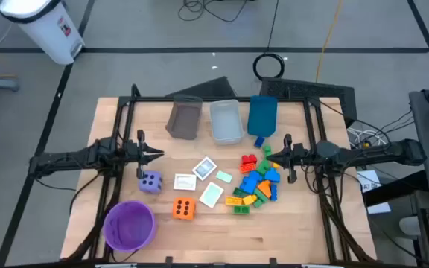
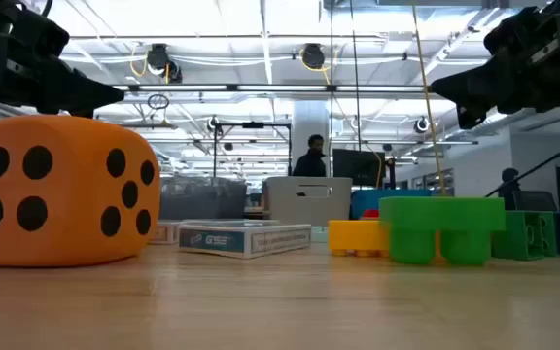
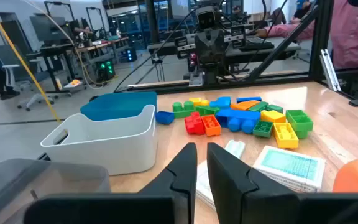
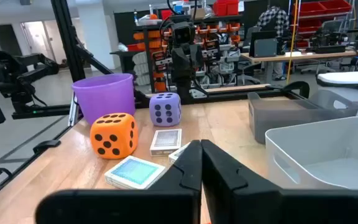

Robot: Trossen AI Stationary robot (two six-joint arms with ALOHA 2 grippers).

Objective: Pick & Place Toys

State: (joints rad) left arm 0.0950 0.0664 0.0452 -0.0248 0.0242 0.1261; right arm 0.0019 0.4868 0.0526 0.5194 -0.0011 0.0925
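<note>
The purple die (image 1: 150, 182) and the orange die (image 1: 184, 208) rest on the wooden table (image 1: 289, 238). Between them and the pile of multicoloured bricks (image 1: 258, 182) lie several white-and-teal cards (image 1: 205, 177). My left gripper (image 1: 159, 154) hovers slightly open above the table's left side, pointing toward the cards. My right gripper (image 1: 268, 154) hovers shut over the right side, beside the bricks. Neither holds anything. The left wrist view shows the bricks (image 3: 241, 115) and a card (image 3: 289, 165); the right wrist view shows both dice (image 4: 113, 134) (image 4: 165, 109).
A grey bin (image 1: 185, 117), a clear bin (image 1: 226, 120) and a blue bin (image 1: 262, 114) stand in a row at the far edge. A round purple bowl (image 1: 129, 225) sits at the near left corner. A black frame (image 1: 214, 99) borders the table.
</note>
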